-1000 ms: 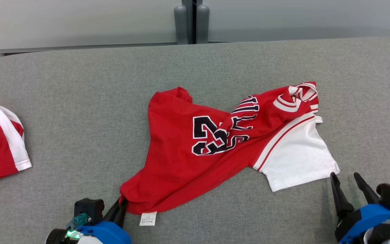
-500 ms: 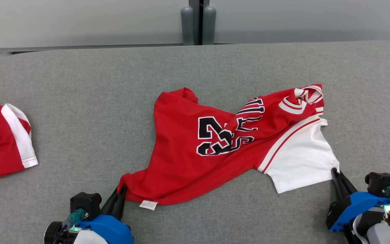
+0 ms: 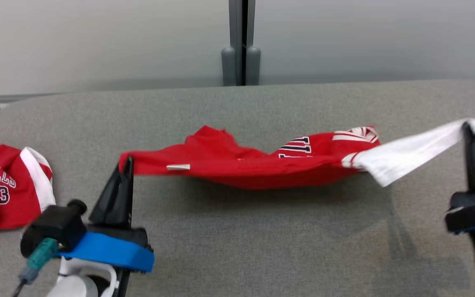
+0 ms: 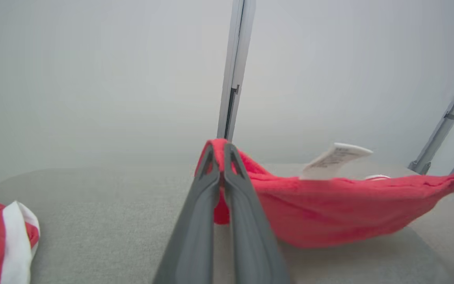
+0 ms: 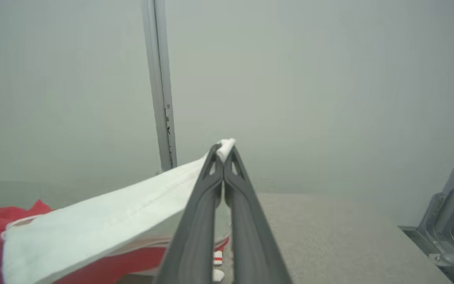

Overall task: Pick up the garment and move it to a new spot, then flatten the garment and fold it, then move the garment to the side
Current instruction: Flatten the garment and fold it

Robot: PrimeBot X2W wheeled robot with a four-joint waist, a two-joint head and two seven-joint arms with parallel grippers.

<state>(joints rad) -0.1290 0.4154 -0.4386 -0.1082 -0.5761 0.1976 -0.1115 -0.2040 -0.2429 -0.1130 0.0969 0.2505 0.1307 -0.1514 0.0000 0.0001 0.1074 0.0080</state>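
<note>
The garment (image 3: 262, 167) is a red jersey, slung like a hammock between the two grippers above the table (image 3: 237, 239). The left gripper (image 3: 127, 164) has its fingers pinched together on a bunched red hem corner right at the tips. The right gripper (image 3: 467, 127) is clamped the same way on the outer corner of the white sleeve (image 3: 410, 150), which runs taut from its tips back toward the red body.

This looks like the lift for carrying the garment to a new spot. The belly between the fingers sags low, and I cannot tell whether it clears the table. I would therefore raise both grippers evenly before any sideways travel, holding them far enough apart to draw out slack without yanking. The right pinch holds only a small fold of sleeve edge and seems the likelier to slip — smooth, matched motion should protect it.

The table wears a coarse grey woven cloth, matte and grippy-looking, with a rounded corner beyond the left fingers. The jersey knit is thin, soft and limp, and it creases freely. Well outside the left fingers lies a second jersey (image 3: 2, 194), red with white trim, in a heap — best kept clear of. Dark block lettering with a white outline is crumpled into a fold nearer the right fingers. A small white care label (image 3: 178, 167) juts out stiffly just beside the left fingertips.
</note>
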